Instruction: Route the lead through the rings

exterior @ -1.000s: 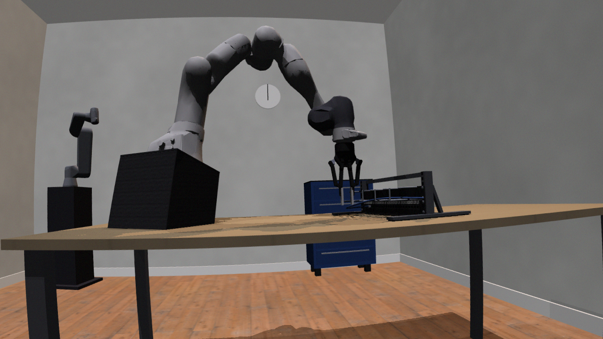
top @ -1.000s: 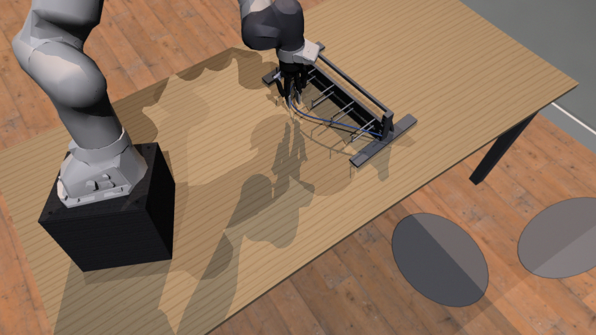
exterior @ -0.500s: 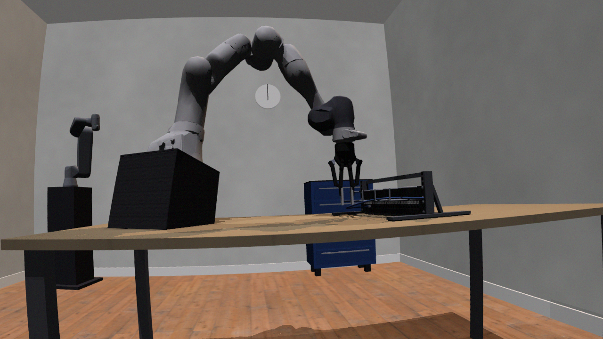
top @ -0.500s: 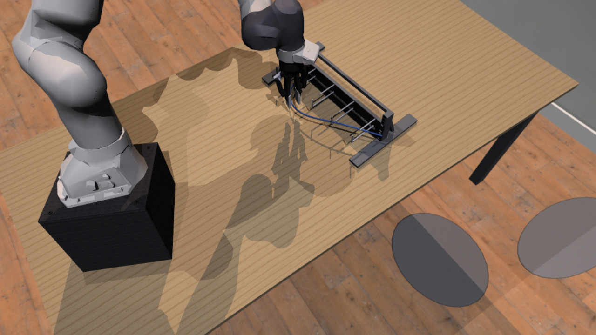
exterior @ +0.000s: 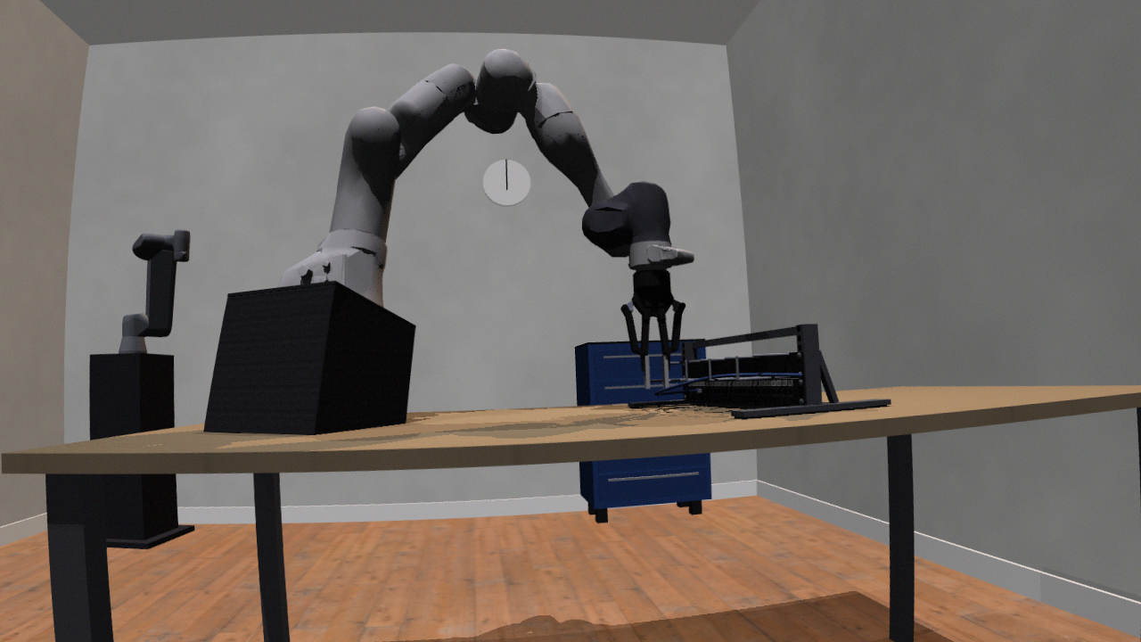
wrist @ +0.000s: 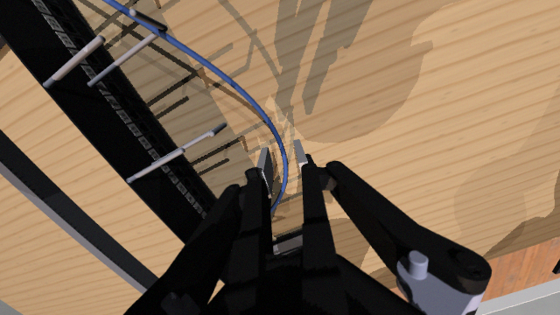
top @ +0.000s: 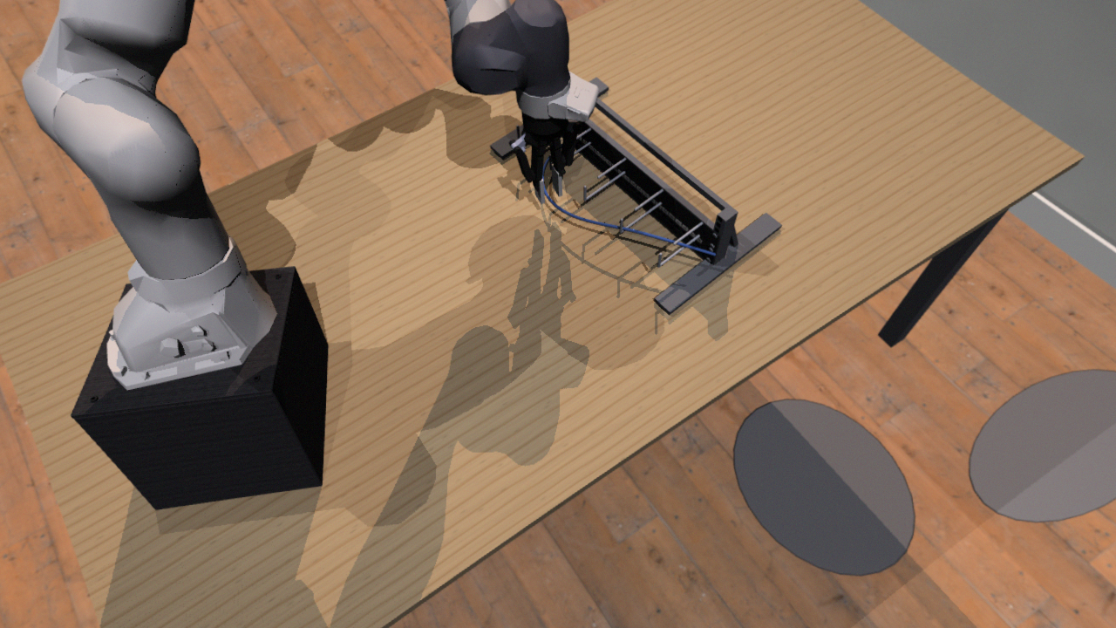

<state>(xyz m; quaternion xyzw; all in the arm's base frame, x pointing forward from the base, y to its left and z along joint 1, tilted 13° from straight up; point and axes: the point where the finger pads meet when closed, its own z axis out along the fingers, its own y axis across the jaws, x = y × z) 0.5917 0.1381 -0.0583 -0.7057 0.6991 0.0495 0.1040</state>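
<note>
The black rack (top: 651,191) with its patch panel stands at the far side of the table, its grey ring prongs pointing toward the robot base. The blue lead (top: 624,228) leaves the panel near the rack's right end (top: 711,251), crosses in front of the rings and curves out to my gripper (top: 548,187) near the rack's left end. In the wrist view the lead (wrist: 245,94) runs between my fingertips with a clear gap on each side. The fingers stand narrowly open and do not pinch it. It bows out in front of the nearest ring prong (wrist: 175,150), outside it. The lead's free end is hidden behind my fingers.
The rack's flat foot (top: 717,262) lies near the table's right edge. The robot base sits on a black box (top: 210,390) at the near left. In the side view the rack (exterior: 758,371) stretches off to the right of the gripper (exterior: 655,382), with a blue cabinet (exterior: 642,431) beyond the table.
</note>
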